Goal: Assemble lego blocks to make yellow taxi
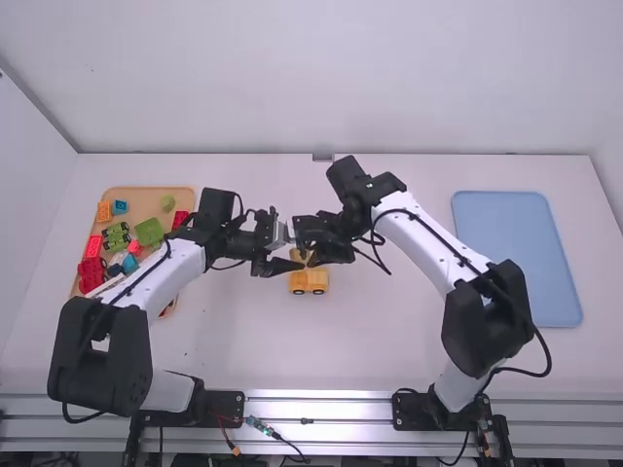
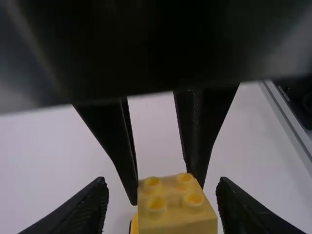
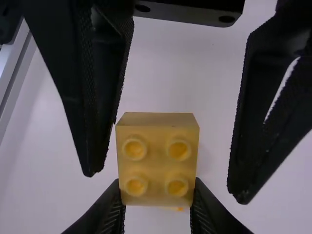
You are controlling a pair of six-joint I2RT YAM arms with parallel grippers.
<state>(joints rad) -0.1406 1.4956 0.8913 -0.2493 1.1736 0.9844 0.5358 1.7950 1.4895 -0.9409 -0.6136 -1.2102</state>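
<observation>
Spanning the scene: a wide white tabletop (image 1: 389,360), with a silver metal rail (image 1: 321,394) along its near edge.
Right arm: white links (image 1: 428,233) and black joints, reaching from the near right toward the middle and angled left.
Left arm: the same white and black build (image 1: 156,282), reaching from the near left to meet it.
Light-blue tray: a flat, round-cornered rectangle (image 1: 516,258) on the right.
Tan tray: a shallow tray (image 1: 146,194) on the left, partly behind the left arm, holding mixed plastic blocks.
Left gripper: left of the middle (image 1: 295,250); the jaws stand wide apart, one on either side of the yellow block, gripping nothing.
Right gripper: facing it from the right (image 1: 305,245); the jaws are closed in on the same block and press its two opposite sides.
Yellow assembly: a small car-like body of yellow plastic (image 1: 309,282), on the tabletop at the middle, on the near side of the grippers.
Tray blocks: a bright green one (image 1: 150,232) and a green piece with black wheels (image 1: 116,236); red ones at the tray's left edge (image 1: 91,274) and near the left gripper's arm (image 1: 180,219); an orange one (image 1: 103,211) and a blue one (image 1: 120,207) side by side at the far left.
Yellow block: a small plastic block with four round studs (image 3: 157,163), held in the right jaws between the two grippers; whether it touches the yellow assembly, I cannot tell.
</observation>
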